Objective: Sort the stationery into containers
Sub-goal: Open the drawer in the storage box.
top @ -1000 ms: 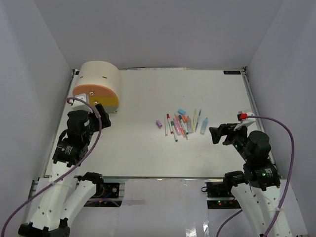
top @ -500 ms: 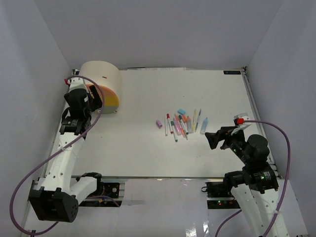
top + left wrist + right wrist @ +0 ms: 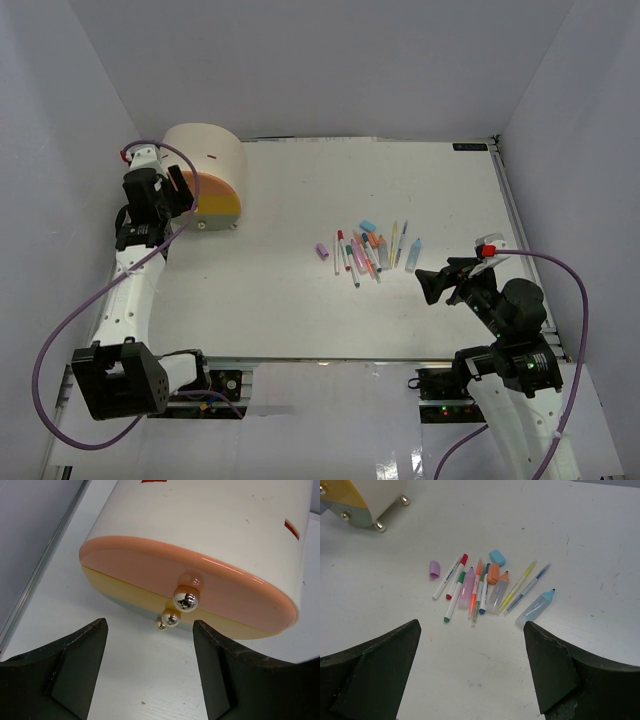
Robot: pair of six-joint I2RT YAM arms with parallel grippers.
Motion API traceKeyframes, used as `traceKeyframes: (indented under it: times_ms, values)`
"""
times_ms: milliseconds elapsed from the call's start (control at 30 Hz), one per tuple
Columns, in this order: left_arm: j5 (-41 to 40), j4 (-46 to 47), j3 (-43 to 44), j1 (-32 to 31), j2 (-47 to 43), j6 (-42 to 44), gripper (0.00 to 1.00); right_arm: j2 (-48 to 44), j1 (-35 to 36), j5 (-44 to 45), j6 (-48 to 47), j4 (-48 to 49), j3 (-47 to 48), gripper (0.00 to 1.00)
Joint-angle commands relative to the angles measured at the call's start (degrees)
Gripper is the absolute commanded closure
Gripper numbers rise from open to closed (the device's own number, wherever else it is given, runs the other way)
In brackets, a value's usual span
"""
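Note:
The containers are drawers of a beige half-cylinder cabinet [image 3: 205, 160] at the table's far left, all pushed in: a peach-orange front [image 3: 165, 575] over a yellow front [image 3: 130, 594], each with a shiny round knob [image 3: 186, 599]. My left gripper [image 3: 150, 626] is open just in front of the knobs, touching nothing. The stationery [image 3: 365, 250] lies mid-table as a pile of pens and markers [image 3: 477, 587], with a purple block [image 3: 434, 568], a blue block [image 3: 497, 557] and an orange block [image 3: 493, 573]. My right gripper [image 3: 471, 627] hovers open and empty, short of the pile.
A pale blue marker [image 3: 535, 608] lies at the pile's right edge. The cabinet stands on small metal ball feet [image 3: 380, 527]. The table's left rail [image 3: 45, 570] and the enclosure wall run close beside the cabinet. Purple cables trail from both arms.
My left arm has swung left and away from me to face the cabinet's drawer fronts, and its jaws have narrowed somewhat. The right arm has drifted slightly nearer and stays open.

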Motion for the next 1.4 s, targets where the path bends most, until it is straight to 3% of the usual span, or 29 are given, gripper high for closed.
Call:
traceKeyframes:
  times_ms: [0,833,1367]
  values:
    - [5.6,2.4,1.4,1.4,-0.2,-0.3,0.21,-0.8,0.4,-1.2,-0.1,2.9,-0.5,0.10]
    - [12.5,6.3,1.6,2.1,4.2,7.2,0.34,-0.8,0.4,-1.9,-0.4,3.2,-1.0,0.10]
    - [14.6,7.4,2.6,2.1,4.6,8.4,0.50,-1.2,0.4,-1.8,-0.4,3.3,-1.1,0.10]
